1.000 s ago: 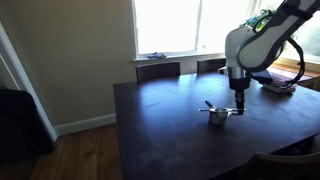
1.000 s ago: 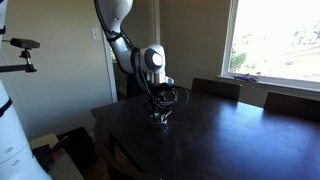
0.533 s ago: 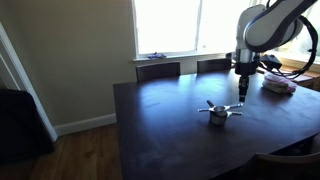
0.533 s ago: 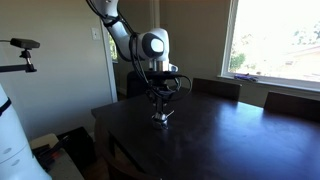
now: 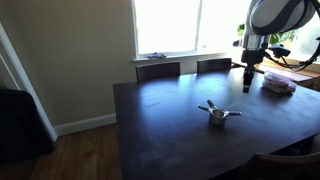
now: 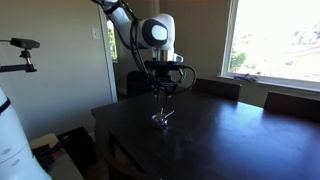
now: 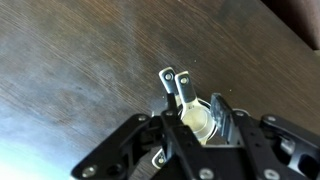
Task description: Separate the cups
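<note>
The cups (image 5: 217,114) are a nested stack of small shiny silver measuring cups on the dark table (image 5: 160,125); in an exterior view their handles point left and right. They also show in the other exterior view (image 6: 160,120). My gripper (image 5: 247,86) hangs above the table, up and to one side of the cups, and holds nothing; it also shows in the other exterior view (image 6: 160,96). In the wrist view the cups (image 7: 199,119) lie below between my spread fingers (image 7: 196,128), with two flat handles (image 7: 175,83) side by side.
Chair backs (image 5: 158,70) stand along the table's far edge under the window. A pile of items (image 5: 279,85) lies on the table near the arm. A camera on a stand (image 6: 22,45) is beside the table.
My gripper has risen straight up and away from the cups, which stay on the table.
</note>
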